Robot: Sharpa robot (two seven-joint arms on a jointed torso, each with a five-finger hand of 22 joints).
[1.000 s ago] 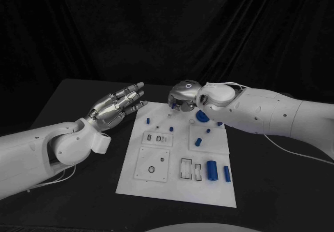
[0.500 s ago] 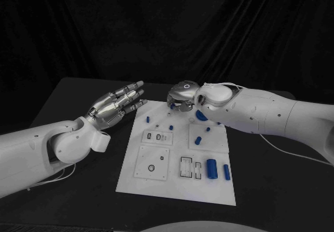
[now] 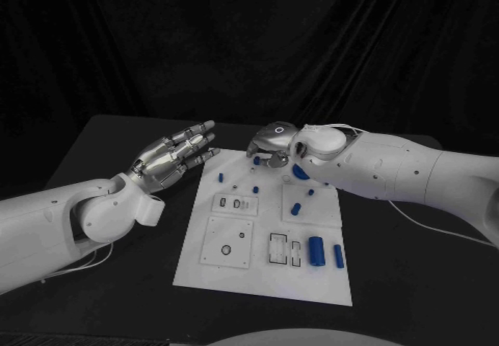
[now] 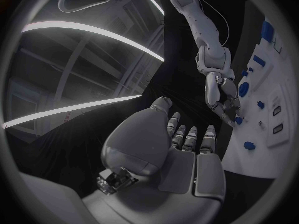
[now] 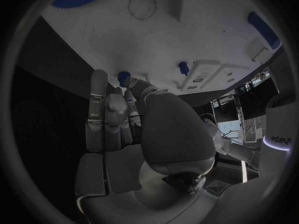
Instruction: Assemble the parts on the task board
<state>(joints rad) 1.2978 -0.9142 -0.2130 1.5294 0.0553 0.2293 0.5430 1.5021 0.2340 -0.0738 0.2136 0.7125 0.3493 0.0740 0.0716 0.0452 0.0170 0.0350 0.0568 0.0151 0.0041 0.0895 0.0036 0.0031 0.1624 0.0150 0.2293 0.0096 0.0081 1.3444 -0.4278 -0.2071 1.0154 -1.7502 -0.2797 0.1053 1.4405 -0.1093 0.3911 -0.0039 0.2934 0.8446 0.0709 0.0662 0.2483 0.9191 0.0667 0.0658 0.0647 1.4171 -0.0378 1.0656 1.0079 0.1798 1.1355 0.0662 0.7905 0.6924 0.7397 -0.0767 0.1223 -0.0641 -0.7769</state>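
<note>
- The task board, a white plate, lies in the middle of the black bench, its long side running away from the robot.
- The left robot hand hangs just beside the board's far left corner, palm up, fingers straight and spread apart, grasping nothing.
- The right robot hand sits over the board's far edge, fingers curled downward toward a small blue peg near that edge; whether the fingertips grip the peg or only touch it, I cannot tell.
- In the right wrist view the same hand's fingers reach toward a blue peg standing on the white board.
- A round blue disc lies on the board just below the right wrist.
- Two blue cylinders lie side by side near the board's near right corner, beside rectangular slots.
- A short blue piece lies in the middle of the board's right half.
</note>
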